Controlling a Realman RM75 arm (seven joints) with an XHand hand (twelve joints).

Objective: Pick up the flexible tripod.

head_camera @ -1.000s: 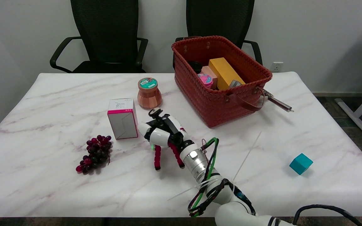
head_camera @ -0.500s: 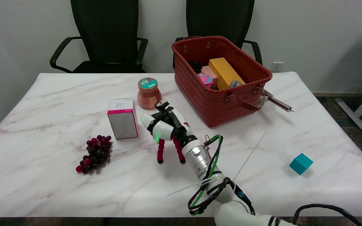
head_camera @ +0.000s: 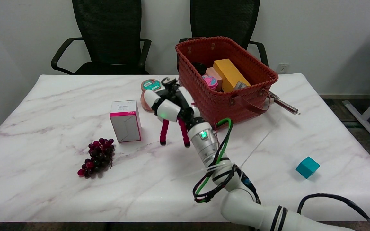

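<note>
Now the right hand (head_camera: 171, 105), fingers wrapped around the flexible tripod (head_camera: 172, 128), has raised it higher off the marble table (head_camera: 43, 179), red legs dangling, so the pick-up looks done.

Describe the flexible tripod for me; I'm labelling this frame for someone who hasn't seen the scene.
Start at the red woven basket at the back of the marble table. Just left of it, the robot's right hand grips the flexible tripod. It is the only thing held in the air, with red beaded legs dangling below the hand and a black mount sticking out above.
</note>
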